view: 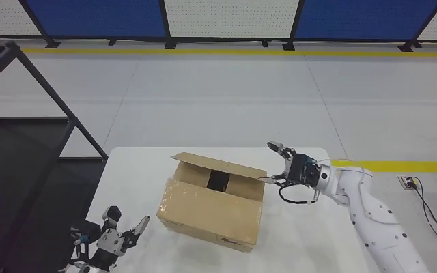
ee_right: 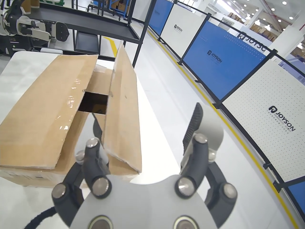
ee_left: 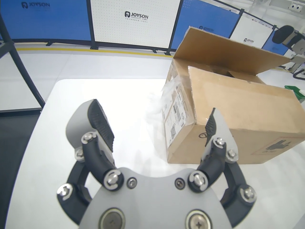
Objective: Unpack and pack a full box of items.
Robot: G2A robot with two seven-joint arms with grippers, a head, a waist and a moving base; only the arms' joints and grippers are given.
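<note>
- Left gripper (ee_left: 154, 114) hovered low over the table's (view: 133, 167) near-left corner, jaws spread wide, holding nothing, aimed at the box (view: 212, 208) but apart from it.
- Box sat mid-table; near flap (ee_right: 52, 96) lay folded over the top, far flap (ee_right: 124, 101) stood tilted up, with a dark gap between them; contents couldn't be made out.
- Right gripper (ee_right: 145, 111) was at the box's right end, jaws wide, the far flap's end edge between its fingers, not clamped.
- Black shelf rack (view: 41, 136) stood off to the left; blue and white partition panels (view: 232, 17) ran behind.
</note>
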